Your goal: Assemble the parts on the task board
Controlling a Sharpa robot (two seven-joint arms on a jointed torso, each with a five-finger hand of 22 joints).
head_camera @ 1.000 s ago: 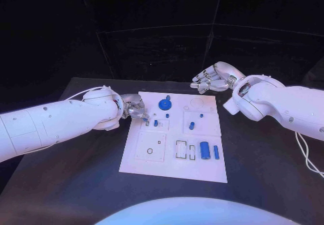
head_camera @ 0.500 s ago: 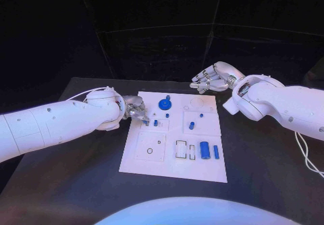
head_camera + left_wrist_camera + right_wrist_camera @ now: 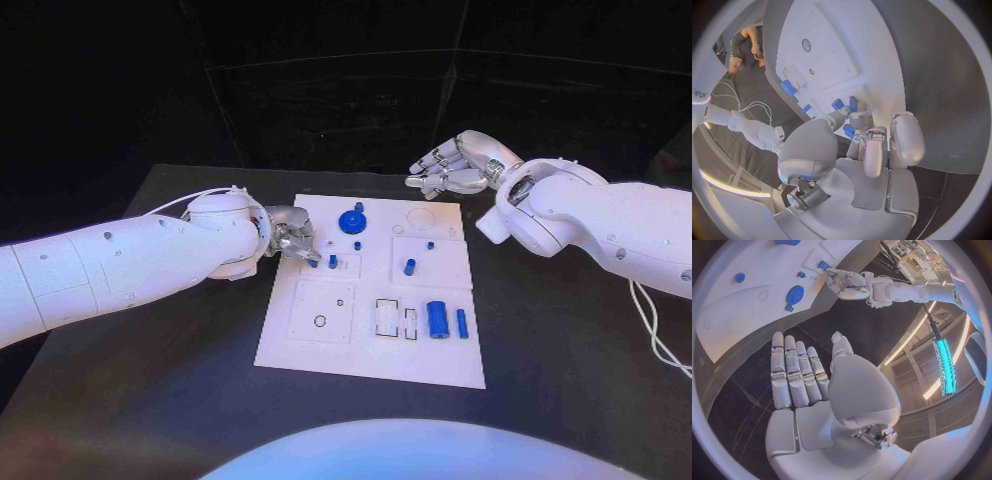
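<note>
The white task board [image 3: 310, 350] lies mid-table, also seen in the left wrist view as the task board [image 3: 842, 45]. My left hand [image 3: 293, 238] hovers at its left edge with fingers curled, and a small blue part [image 3: 848, 131] sits pinched between thumb and fingers [image 3: 859, 122]. Just beyond the fingertips stand two small blue pegs [image 3: 837, 104], one of which appears as the peg [image 3: 332, 262] in the head view. A round blue gear [image 3: 351, 222] sits near the far edge. My right hand [image 3: 454, 165] floats past the far right corner, its fingers [image 3: 795, 372] straight, holding nothing.
On the board also stand a blue peg [image 3: 410, 267] and a smaller one [image 3: 431, 244], and two blue cylinders [image 3: 436, 320] lie beside white slots [image 3: 389, 318] at the near right. Black table [image 3: 173, 400] surrounds the board.
My left hand has edged slightly right toward the board's pegs. The right hand has stayed put.
</note>
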